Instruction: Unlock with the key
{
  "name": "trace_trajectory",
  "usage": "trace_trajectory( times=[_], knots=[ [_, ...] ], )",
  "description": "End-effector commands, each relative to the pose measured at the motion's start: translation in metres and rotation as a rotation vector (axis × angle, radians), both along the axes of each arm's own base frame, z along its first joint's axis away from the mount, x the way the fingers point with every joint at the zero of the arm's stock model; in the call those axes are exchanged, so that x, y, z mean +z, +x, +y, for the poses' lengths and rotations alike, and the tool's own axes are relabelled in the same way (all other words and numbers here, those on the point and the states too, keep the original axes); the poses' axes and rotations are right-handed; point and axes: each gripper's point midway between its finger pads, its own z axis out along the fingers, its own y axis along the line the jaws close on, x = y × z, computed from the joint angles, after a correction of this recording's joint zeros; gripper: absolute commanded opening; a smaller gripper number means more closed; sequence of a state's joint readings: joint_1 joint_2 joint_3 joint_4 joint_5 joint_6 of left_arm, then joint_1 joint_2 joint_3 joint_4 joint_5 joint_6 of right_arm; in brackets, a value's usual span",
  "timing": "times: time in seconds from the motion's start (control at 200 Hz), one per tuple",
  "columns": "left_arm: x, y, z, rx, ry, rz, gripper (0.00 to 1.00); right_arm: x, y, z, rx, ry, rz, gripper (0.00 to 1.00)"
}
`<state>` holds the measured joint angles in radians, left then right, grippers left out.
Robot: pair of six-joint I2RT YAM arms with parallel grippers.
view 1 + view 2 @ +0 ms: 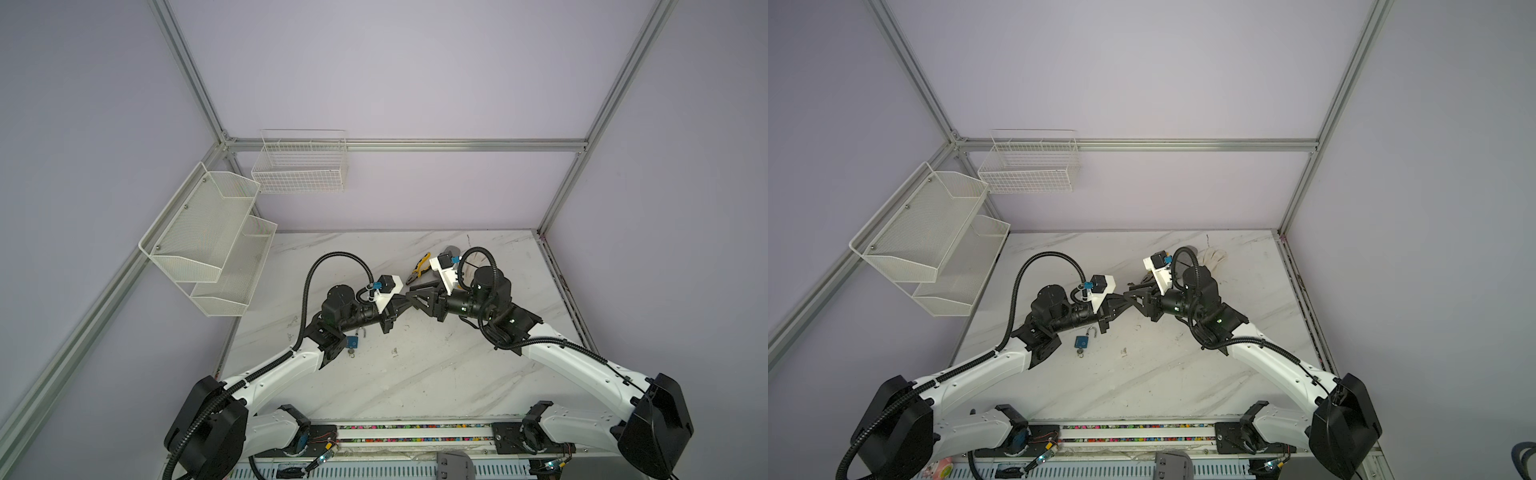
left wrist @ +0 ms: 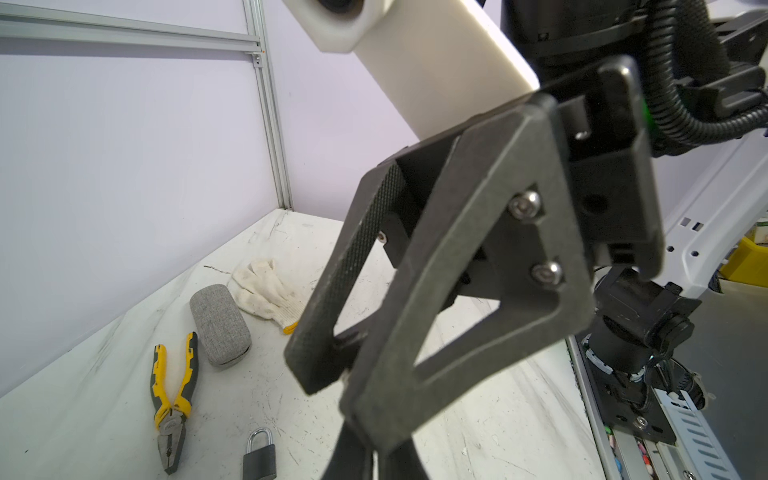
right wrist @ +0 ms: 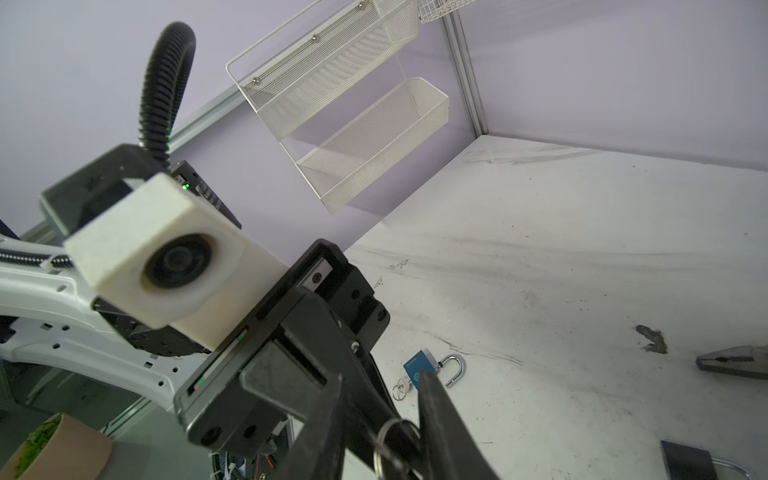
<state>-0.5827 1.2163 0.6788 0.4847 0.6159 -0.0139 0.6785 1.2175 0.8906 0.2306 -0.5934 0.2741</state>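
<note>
Both grippers meet above the middle of the table. My left gripper point(image 1: 405, 300) point(image 1: 1121, 300) point(image 2: 376, 461) is shut. A metal key ring point(image 3: 395, 440) hangs at its tips, and the key itself is hidden between the fingers. My right gripper point(image 1: 415, 297) point(image 1: 1130, 296) point(image 3: 382, 376) straddles those tips and the ring. Its jaws stand apart, and I cannot see whether they press on anything. A dark grey padlock point(image 2: 259, 457) point(image 3: 690, 461) lies shut on the table below. A blue padlock point(image 1: 1082, 341) point(image 3: 419, 365) lies near the left arm, shackle open, with keys point(image 3: 401, 388) at its base.
Yellow-handled pliers point(image 1: 419, 269) point(image 2: 172, 395), a grey fabric case point(image 2: 220, 324) and a white work glove point(image 2: 266, 291) lie at the back right of the marble table point(image 1: 415, 374). White mesh shelves point(image 1: 208, 241) and a wire basket point(image 1: 299, 166) hang on the left and back walls.
</note>
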Motion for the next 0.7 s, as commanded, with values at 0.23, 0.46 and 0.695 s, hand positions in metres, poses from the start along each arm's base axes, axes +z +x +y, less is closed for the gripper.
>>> trace_trajectory(
  times=[0.23, 0.46, 0.695],
  knots=[
    [0.054, 0.002, -0.003, -0.026, -0.080, -0.092, 0.00, -0.006, 0.004, 0.000, 0.000, -0.016, -0.038, 0.14],
    [0.058, 0.000, -0.003, -0.035, -0.090, -0.095, 0.00, -0.008, 0.003, 0.002, 0.021, -0.023, -0.041, 0.07],
    [0.059, -0.001, -0.003, -0.045, -0.095, -0.085, 0.00, -0.001, -0.001, 0.001, 0.033, -0.013, -0.070, 0.00]
  ],
)
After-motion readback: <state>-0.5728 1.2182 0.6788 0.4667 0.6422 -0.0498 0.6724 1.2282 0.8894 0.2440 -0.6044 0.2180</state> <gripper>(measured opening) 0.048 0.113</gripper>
